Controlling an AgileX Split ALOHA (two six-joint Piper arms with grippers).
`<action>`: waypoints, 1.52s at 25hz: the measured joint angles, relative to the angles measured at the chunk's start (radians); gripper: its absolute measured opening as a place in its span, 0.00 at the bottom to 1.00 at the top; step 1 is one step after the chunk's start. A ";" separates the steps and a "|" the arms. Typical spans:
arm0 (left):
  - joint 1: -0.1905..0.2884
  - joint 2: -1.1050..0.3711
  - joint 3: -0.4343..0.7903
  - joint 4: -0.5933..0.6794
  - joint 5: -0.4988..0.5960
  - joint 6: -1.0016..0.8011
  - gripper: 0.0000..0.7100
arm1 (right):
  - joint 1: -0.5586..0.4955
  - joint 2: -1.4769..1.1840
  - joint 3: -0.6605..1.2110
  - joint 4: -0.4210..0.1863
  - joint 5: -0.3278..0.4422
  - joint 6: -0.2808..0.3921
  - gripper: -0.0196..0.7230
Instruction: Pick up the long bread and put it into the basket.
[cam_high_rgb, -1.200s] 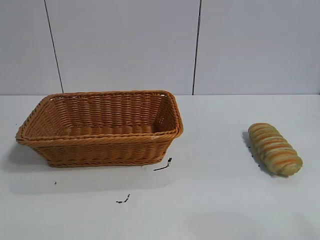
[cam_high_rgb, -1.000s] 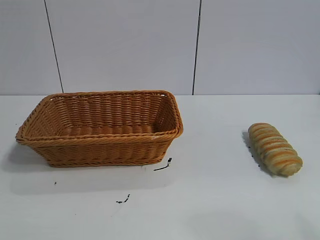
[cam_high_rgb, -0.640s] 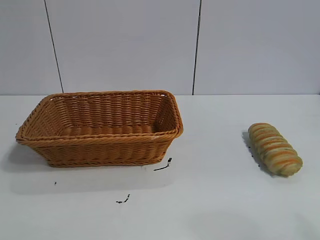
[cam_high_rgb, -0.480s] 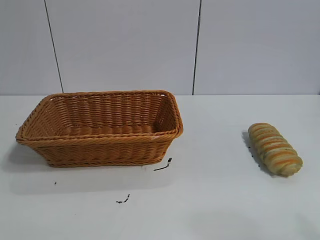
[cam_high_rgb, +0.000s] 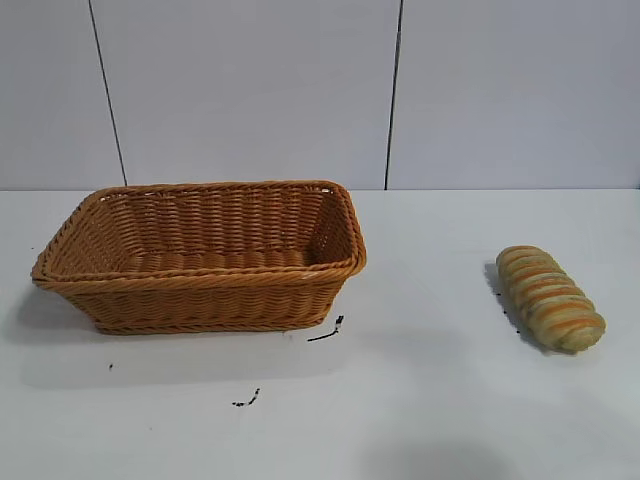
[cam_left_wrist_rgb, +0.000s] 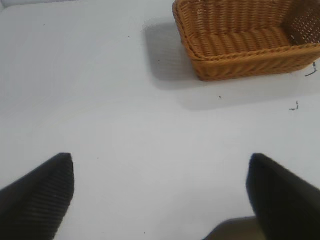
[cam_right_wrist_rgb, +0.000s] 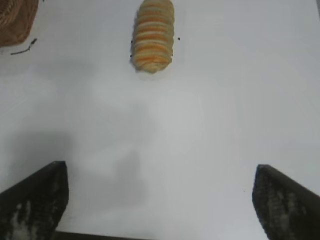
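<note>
The long bread (cam_high_rgb: 550, 297) lies on the white table at the right, tan-yellow with orange-brown stripes; it also shows in the right wrist view (cam_right_wrist_rgb: 152, 35). The orange-brown wicker basket (cam_high_rgb: 200, 290) stands at the left and holds nothing; the left wrist view shows it too (cam_left_wrist_rgb: 240, 65). Neither gripper shows in the exterior view. My right gripper (cam_right_wrist_rgb: 159, 200) is open and empty above bare table, well short of the bread. My left gripper (cam_left_wrist_rgb: 161, 192) is open and empty above bare table, apart from the basket.
Small black marks (cam_high_rgb: 327, 331) lie on the white table (cam_high_rgb: 420, 400) just in front of the basket's right corner, and another (cam_high_rgb: 245, 399) nearer the front. A grey panelled wall (cam_high_rgb: 300, 90) stands behind the table.
A faint shadow has grown on the table near the front edge at the right. The basket and the bread have not moved.
</note>
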 joint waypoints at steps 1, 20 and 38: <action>0.000 0.000 0.000 0.000 0.000 0.000 0.98 | 0.000 0.061 -0.029 0.000 -0.001 0.000 0.96; 0.000 0.000 0.000 0.000 0.000 0.000 0.98 | 0.000 0.831 -0.542 -0.022 -0.020 0.000 0.96; 0.000 0.000 0.000 0.000 0.000 0.000 0.98 | 0.022 1.059 -0.606 -0.010 -0.180 0.000 0.96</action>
